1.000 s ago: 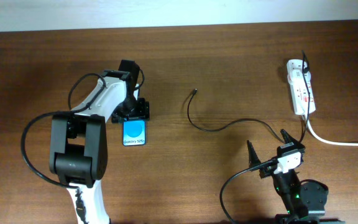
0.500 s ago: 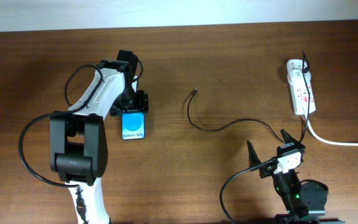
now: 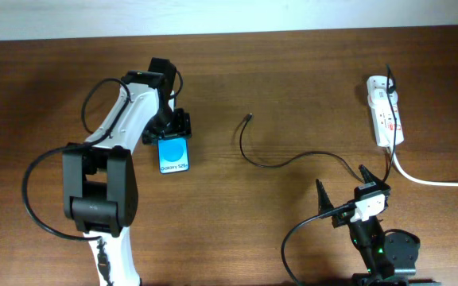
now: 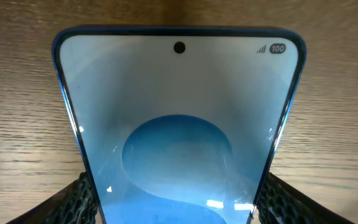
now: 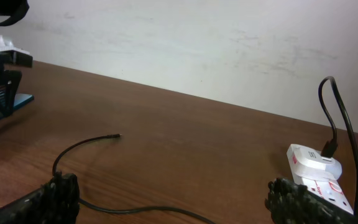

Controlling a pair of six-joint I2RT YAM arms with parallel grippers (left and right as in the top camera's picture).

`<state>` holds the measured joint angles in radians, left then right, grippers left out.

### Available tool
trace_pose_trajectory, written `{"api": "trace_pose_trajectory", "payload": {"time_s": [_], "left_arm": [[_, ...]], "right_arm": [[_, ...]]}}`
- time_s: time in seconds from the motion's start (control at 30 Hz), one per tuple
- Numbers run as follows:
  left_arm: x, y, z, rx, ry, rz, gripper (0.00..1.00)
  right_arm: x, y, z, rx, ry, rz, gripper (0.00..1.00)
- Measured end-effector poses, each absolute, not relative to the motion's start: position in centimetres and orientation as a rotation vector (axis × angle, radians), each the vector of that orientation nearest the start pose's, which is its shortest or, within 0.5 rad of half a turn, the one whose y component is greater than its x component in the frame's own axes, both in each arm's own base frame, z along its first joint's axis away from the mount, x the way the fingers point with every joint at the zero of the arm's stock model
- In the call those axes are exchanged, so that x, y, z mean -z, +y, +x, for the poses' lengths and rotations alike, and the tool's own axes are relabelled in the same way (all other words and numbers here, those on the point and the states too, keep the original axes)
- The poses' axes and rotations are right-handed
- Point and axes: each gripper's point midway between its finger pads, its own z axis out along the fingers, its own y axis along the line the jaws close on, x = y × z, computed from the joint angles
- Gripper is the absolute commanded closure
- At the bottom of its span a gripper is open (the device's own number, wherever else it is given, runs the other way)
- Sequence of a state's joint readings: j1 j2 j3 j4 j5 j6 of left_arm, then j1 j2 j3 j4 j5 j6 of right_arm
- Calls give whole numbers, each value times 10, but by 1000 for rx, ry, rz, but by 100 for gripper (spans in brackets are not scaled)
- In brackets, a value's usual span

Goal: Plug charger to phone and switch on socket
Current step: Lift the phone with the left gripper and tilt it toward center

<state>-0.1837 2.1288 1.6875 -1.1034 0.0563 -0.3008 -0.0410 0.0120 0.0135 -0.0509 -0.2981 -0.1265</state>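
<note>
The phone (image 3: 173,156), with a lit blue screen and a white "Galaxy S25" strip, is held by my left gripper (image 3: 171,135) around its middle; in the left wrist view the phone (image 4: 179,124) fills the frame between both fingers. The charger cable (image 3: 281,163) lies on the table mid-right, its metal tip (image 3: 249,117) free; it also shows in the right wrist view (image 5: 73,152). The socket (image 3: 385,110) lies at the far right with a black plug in it, also seen in the right wrist view (image 5: 316,168). My right gripper (image 3: 342,191) is open and empty near the front.
A thick white cord (image 3: 436,181) runs from the socket to the right edge. A pale wall (image 5: 197,43) stands behind the table's far edge. The left arm's black cable (image 3: 34,191) loops at the left.
My left gripper has lifted the phone and shifted it slightly toward the far side. The right arm, charger and socket have not moved.
</note>
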Motion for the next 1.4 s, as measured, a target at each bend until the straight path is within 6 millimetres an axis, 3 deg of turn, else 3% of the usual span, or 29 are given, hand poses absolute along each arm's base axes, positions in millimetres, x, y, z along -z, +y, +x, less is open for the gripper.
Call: {"api": "trace_pose_trajectory", "payload": {"time_s": [0.2, 0.43, 0.57, 0.8, 1.07, 1.2, 1.27, 1.4], "left_arm": [[-54, -97, 408, 203, 3107, -430, 100], [-62, -133, 400, 535, 3116, -751, 100], [-79, -152, 398, 868, 3089, -1024, 100], [-123, -156, 404, 1461, 2935, -1404, 100], [-161, -172, 381, 1819, 2883, -1730, 100], [-165, -173, 381, 1857, 2868, -1752, 100], [-160, -171, 380, 1795, 2887, -1756, 100], [-126, -152, 376, 1383, 2977, -1782, 100]], "right_arm": [[-165, 41, 241, -112, 1592, -297, 2], [-165, 41, 241, -112, 1592, -298, 2], [-165, 41, 241, -112, 1592, -297, 2], [-165, 41, 241, -113, 1592, -297, 2], [-165, 41, 241, -112, 1592, -298, 2], [-165, 41, 241, -112, 1592, -297, 2], [-165, 41, 241, -112, 1592, -298, 2], [-165, 41, 241, -112, 1592, -297, 2]]}}
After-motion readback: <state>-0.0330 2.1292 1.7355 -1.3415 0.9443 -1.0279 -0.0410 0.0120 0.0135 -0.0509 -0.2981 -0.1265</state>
